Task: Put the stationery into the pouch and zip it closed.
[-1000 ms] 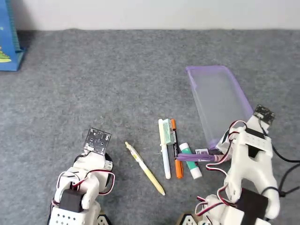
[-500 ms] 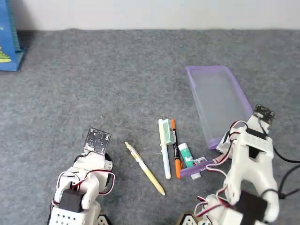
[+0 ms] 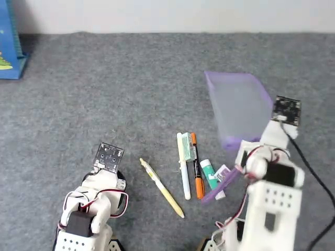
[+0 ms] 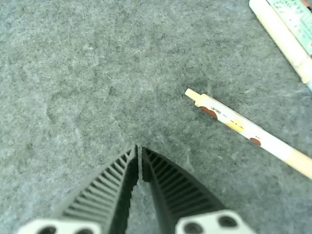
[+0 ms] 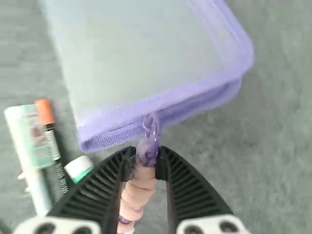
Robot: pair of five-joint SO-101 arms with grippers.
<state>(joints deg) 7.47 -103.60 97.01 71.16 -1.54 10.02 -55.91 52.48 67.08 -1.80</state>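
The right tool (image 5: 146, 155) is clamped on the beaded zip pull (image 5: 147, 145) at the middle of the near end of the translucent purple pouch (image 3: 238, 107), which lies toward the right edge of the grey felt bench (image 3: 131, 78). Near the pouch's closer end, a glue stick (image 3: 208, 170), an orange pen (image 3: 196, 167) and a white highlighter (image 3: 183, 164) lie side by side close to the front edge. A yellow pen (image 3: 161, 188) lies angled beside them, toward the left edge. The left tool (image 4: 138, 151), jaws pressed together on nothing, hangs over bare felt near the front edge, with one end of the yellow pen close by.
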